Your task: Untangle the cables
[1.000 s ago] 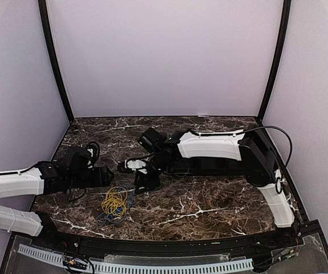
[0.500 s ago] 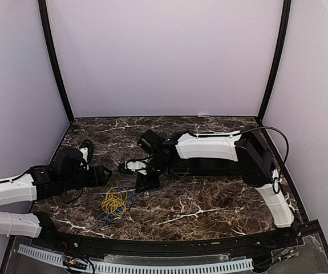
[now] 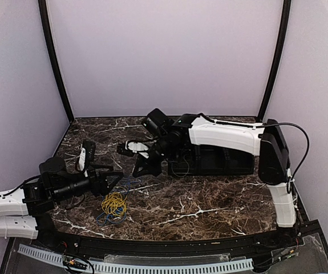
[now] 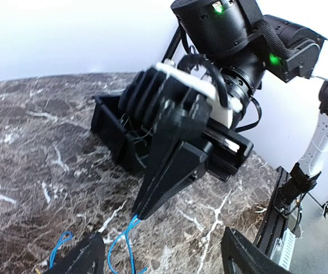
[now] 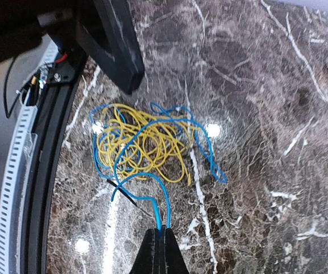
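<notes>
Below, we see the right gripper pinched together on one blue cable, which trails from the tangle of yellow and blue cables lying on the marble table near its front left edge. We find the left gripper spread wide near the tangle, holding nothing.

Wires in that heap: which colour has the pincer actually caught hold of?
The blue wire: a strand of it ends between the shut tips of the right pincer. The yellow wire just lies coiled, untouched.
</notes>
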`<state>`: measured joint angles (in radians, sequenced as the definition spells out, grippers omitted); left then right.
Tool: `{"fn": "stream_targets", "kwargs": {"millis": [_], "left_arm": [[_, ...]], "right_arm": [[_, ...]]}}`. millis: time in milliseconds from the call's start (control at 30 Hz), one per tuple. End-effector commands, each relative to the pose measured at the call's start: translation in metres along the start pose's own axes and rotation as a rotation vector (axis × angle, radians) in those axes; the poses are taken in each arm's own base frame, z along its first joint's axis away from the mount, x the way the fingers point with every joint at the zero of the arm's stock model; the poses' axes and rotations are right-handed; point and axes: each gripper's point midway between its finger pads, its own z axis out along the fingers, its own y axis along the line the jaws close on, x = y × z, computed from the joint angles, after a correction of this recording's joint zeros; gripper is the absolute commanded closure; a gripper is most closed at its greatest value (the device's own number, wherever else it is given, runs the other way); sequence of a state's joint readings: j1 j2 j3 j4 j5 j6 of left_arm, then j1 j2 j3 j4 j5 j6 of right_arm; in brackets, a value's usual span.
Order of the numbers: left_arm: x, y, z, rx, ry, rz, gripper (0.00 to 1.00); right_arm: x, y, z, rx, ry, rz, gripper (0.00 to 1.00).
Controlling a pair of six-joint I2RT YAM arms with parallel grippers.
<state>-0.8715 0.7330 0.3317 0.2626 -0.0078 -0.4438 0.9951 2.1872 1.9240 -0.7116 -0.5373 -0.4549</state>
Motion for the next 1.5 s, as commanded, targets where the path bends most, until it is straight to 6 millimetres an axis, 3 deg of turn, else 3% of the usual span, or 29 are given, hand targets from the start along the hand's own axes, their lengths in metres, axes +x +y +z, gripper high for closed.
{"fn": "stream_targets", "kwargs": {"millis": [0, 233, 333, 367, 467, 567, 667, 900, 1167, 1333, 1467], "left_arm": [[-0.022, -0.027, -0.003, 0.125, -0.133, 0.112, 0.27], [-0.009, -0.013, 0.024, 0.062, -0.109, 0.192, 0.28], [0.001, -0.016, 0.036, 0.088, -0.08, 0.23, 0.3], [0.007, -0.014, 0.041, 0.089, -0.059, 0.234, 0.32], [0.021, -0.006, 0.051, 0.06, -0.008, 0.242, 0.53], [0.032, 0.01, 0.053, -0.005, 0.013, 0.238, 0.65], [0.042, 0.02, 0.05, -0.041, 0.031, 0.24, 0.83], [0.046, 0.024, 0.05, -0.067, 0.07, 0.258, 0.99], [0.049, 0.035, 0.05, -0.132, 0.109, 0.262, 1.0], [0.057, 0.051, 0.055, -0.224, 0.178, 0.268, 0.9], [0.063, 0.059, 0.062, -0.271, 0.225, 0.269, 0.86]], "right_arm": [[-0.035, 0.012, -0.042, -0.033, -0.106, 0.026, 1.0], [-0.046, 0.017, -0.052, -0.063, -0.147, 0.046, 1.0], [-0.055, 0.017, -0.064, -0.056, -0.175, 0.04, 1.0], [-0.058, 0.016, -0.07, -0.047, -0.184, 0.034, 1.0], [-0.065, 0.014, -0.09, -0.02, -0.213, 0.021, 1.0], [-0.072, 0.014, -0.118, -0.003, -0.253, 0.006, 1.0], [-0.081, 0.015, -0.155, 0.019, -0.312, -0.026, 1.0], [-0.098, 0.01, -0.252, 0.126, -0.444, -0.103, 1.0], [-0.104, 0.017, -0.334, 0.277, -0.536, -0.17, 1.0], [-0.101, 0.027, -0.38, 0.308, -0.601, -0.185, 1.0], [-0.098, 0.039, -0.404, 0.327, -0.628, -0.207, 1.0]]}}
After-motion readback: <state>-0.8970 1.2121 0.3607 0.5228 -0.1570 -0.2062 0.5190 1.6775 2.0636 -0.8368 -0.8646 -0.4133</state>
